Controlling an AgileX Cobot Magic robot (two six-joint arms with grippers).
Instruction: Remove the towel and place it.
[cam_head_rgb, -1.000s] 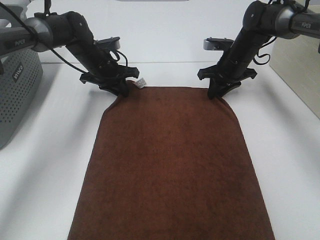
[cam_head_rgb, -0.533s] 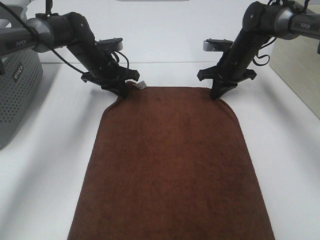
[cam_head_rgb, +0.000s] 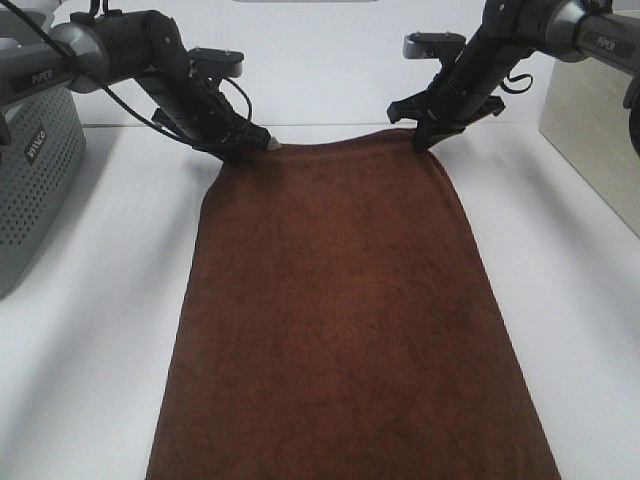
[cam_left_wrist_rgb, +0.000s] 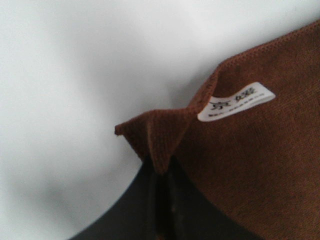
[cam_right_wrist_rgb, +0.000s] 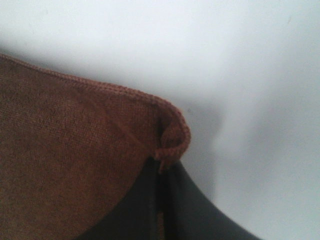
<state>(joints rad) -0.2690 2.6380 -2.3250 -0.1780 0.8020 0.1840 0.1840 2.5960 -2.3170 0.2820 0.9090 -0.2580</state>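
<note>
Both grippers pinch the towel: left gripper and right gripper at its far corners, basket beside. Left wrist: jaws clamp the corner beside the tag. Right wrist: jaws clamp its curled corner.

The exterior high view is bright and evenly lit. The white worktop is nearly overexposed, so only a thin dark line parts its far edge from the wall. Soft grey shadows lie under both arms and beside the grey basket. The dark towel shows little texture there because of the strong contrast. Both wrist views are taken very close and are soft. In the left wrist view the white tag is readable as print but not sharp. Diffuse shadows spread on the white surface behind the cloth corners.
</note>
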